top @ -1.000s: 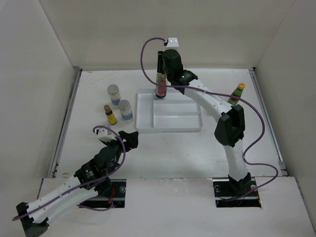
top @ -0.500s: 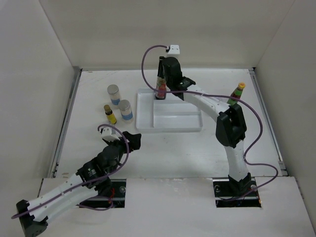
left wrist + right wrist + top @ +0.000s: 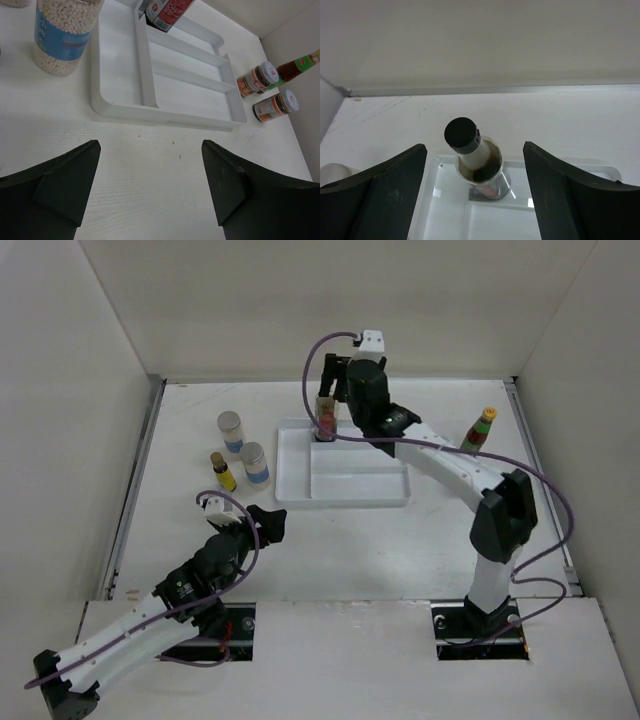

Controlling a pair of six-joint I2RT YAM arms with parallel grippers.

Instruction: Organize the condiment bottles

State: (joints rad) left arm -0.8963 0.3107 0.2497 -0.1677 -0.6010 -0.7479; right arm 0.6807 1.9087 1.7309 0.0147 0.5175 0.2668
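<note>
Black-capped bottle (image 3: 472, 155) stands alone in far-left corner of white tray (image 3: 345, 502). Right gripper (image 3: 474, 146) jaws apart around it, no contact, so looks delivered. Left gripper (image 3: 150, 145) jaws apart, empty, waiting on tray's near side.

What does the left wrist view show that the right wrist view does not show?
Only the left wrist view: two reddish jars, the red-labelled sauce bottle, the blue label of a bead-filled jar. Only the right wrist view: the black cap of the tall bottle and the back wall. Both: that bottle standing in a corner of the white tray.
</note>
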